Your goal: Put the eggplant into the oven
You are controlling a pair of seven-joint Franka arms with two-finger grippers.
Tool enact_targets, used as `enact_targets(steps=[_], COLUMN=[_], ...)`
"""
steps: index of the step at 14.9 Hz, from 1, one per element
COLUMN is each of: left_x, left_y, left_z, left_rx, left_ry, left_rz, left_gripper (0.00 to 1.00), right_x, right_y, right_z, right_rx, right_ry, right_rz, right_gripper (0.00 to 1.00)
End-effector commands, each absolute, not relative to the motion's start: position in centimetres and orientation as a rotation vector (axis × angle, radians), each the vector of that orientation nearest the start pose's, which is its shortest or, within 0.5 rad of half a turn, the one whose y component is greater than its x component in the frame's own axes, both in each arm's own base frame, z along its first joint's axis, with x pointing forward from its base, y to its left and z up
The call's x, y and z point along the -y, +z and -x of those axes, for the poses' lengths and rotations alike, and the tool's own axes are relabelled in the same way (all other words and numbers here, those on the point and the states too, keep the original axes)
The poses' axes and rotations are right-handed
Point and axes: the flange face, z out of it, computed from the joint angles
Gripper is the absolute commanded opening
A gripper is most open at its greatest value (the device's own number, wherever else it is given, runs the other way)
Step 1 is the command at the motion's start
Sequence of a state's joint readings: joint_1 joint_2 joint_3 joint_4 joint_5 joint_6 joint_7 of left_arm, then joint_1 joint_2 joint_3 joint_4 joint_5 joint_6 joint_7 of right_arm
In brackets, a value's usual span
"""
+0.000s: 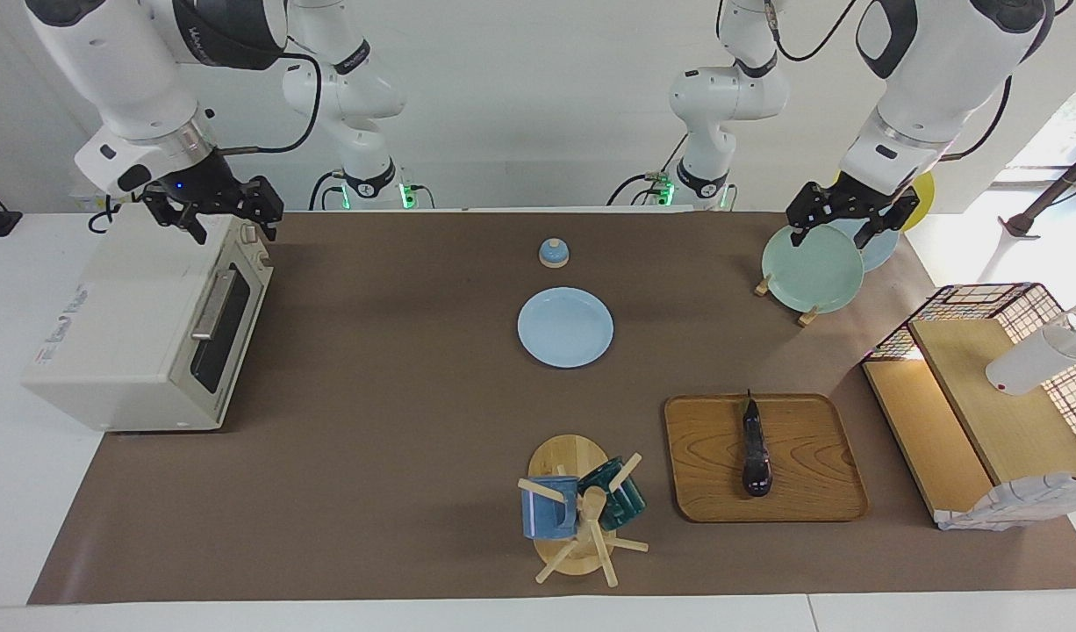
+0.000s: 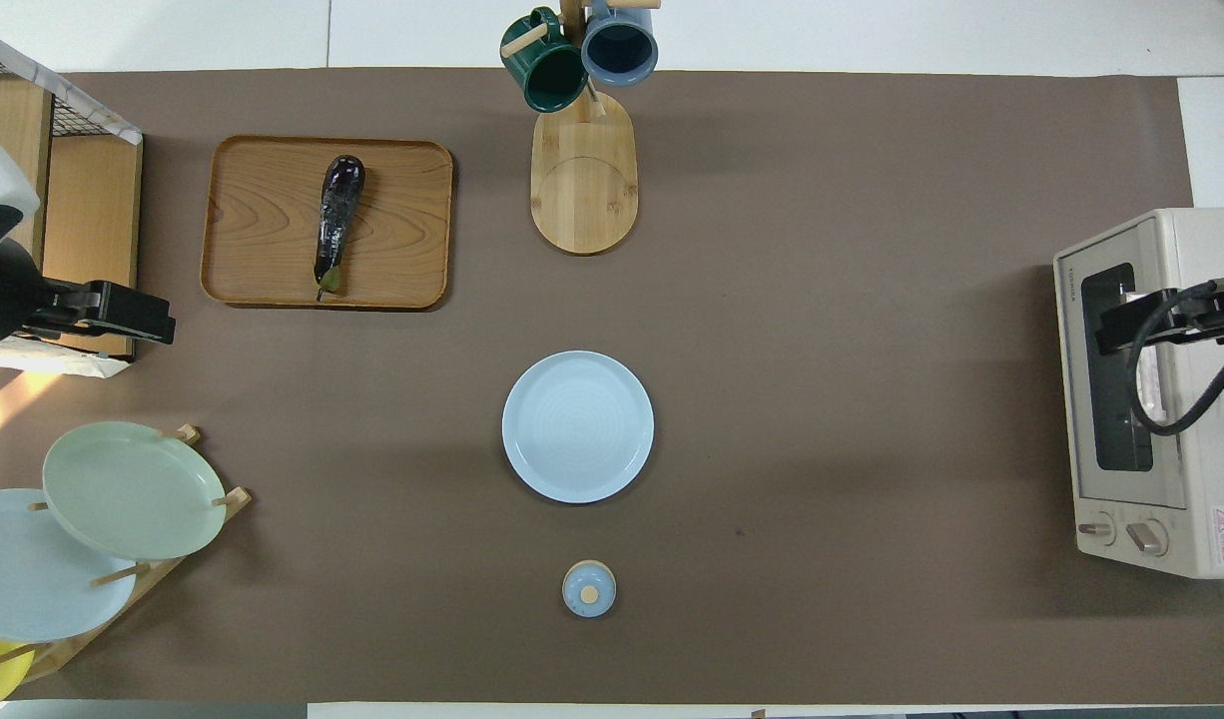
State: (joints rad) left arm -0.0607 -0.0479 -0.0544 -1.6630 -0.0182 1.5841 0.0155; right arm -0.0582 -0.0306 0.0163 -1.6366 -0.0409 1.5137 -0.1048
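In the facing view, the eggplant (image 1: 755, 456) is seen lying lengthwise on a wooden tray (image 1: 819, 505), its thin stem tip turned toward the robots; the tray sits toward the left arm's end of the table, and the closed toaster oven (image 1: 143, 325) stands well apart from it, at the right arm's end; between tray and oven lies a pale blue plate (image 1: 565, 327), with a small blue lid (image 1: 554, 253) nearer to the robots than the plate; a mug tree (image 1: 582, 509) stands just beside the tray. The left gripper (image 1: 842, 230) is held with its jaws spread wide and empty above the space between the tray and the green plate (image 1: 812, 269) in a plate rack; the right gripper (image 1: 226, 221) hangs over the oven's top, equally wide and empty — nothing is gripped yet.

In the overhead view, the eggplant (image 2: 334, 222) is again found on the tray (image 2: 263, 260), slightly slanted, with the oven (image 2: 1151, 399) well apart and its glass door shut; the left gripper (image 2: 138, 315) shows near the tray, the right gripper (image 2: 1131, 325) over the oven door.

The eggplant is judged light, fairly firm but glossy and so likely slippery; a hold across its thicker middle is advised — the stem end looks too thin.
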Motion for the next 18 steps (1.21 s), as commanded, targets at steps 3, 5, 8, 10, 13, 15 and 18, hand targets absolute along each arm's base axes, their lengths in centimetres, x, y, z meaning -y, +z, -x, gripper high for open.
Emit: enact_targets(steps=[3,5,8,10,13,15,18], left_x=[6.4,6.4,6.4,6.3,5.9,6.2,7.4], left_y=[61.0,61.0,60.9,60.8,60.8,59.1,55.2], left_z=[-53.4,-53.4,-53.2,-53.4,-54.4,-55.7,-58.5], left_rx=[-0.192,-0.187,-0.195,-0.185,-0.167,-0.174,-0.204], left_ry=[0.021,0.021,0.026,0.009,-0.092,-0.07,-0.07], left_rz=[3.127,3.127,3.127,3.128,3.131,3.133,3.143], left_gripper=[1.0,1.0,1.0,1.0,1.0,1.0,1.0], right_x=[2.6,2.4,2.7,2.8,2.8,2.7,5.5], right_y=[60.9,61.0,60.9,60.7,60.5,59.2,56.1], right_z=[-53.1,-53.1,-53.1,-53.0,-52.3,-52.2,-51.4], right_rx=[0.079,0.084,0.077,0.074,0.112,0.13,0.167], right_ry=[0.151,0.149,0.149,0.153,0.201,0.166,0.048], right_rz=[3.145,3.145,3.145,3.144,3.135,3.14,3.183], right_gripper=[1.0,1.0,1.0,1.0,1.0,0.2,0.0])
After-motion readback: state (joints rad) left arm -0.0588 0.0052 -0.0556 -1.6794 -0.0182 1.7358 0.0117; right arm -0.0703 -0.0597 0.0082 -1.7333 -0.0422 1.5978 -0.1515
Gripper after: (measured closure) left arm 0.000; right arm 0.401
